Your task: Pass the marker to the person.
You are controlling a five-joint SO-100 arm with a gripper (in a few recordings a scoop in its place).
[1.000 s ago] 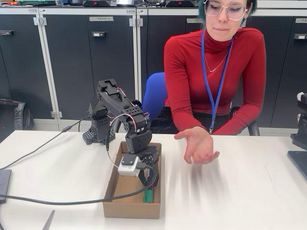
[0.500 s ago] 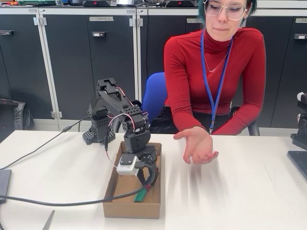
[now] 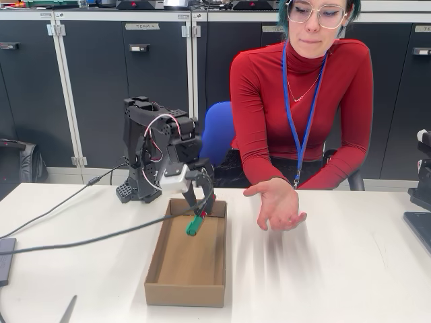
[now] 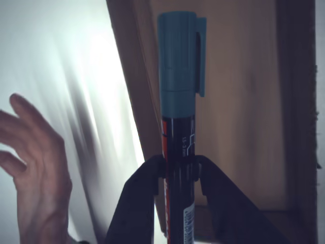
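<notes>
Lifted out of the cardboard box (image 3: 161,269), the hand (image 3: 202,210) pinches the marker (image 3: 196,223) beside the person's open palm (image 3: 279,205).

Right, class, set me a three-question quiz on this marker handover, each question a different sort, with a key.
1. True or false: the tool is shut on the marker.
2. Multiple choice: in the fixed view, the marker's green cap hangs above A) the bare table, B) the cardboard box, C) the person's hand.
3. Fill in: the person's hand waits palm ____, to the picture's right of the box.

Key: 1 true. 2 B. 3 up.
</notes>
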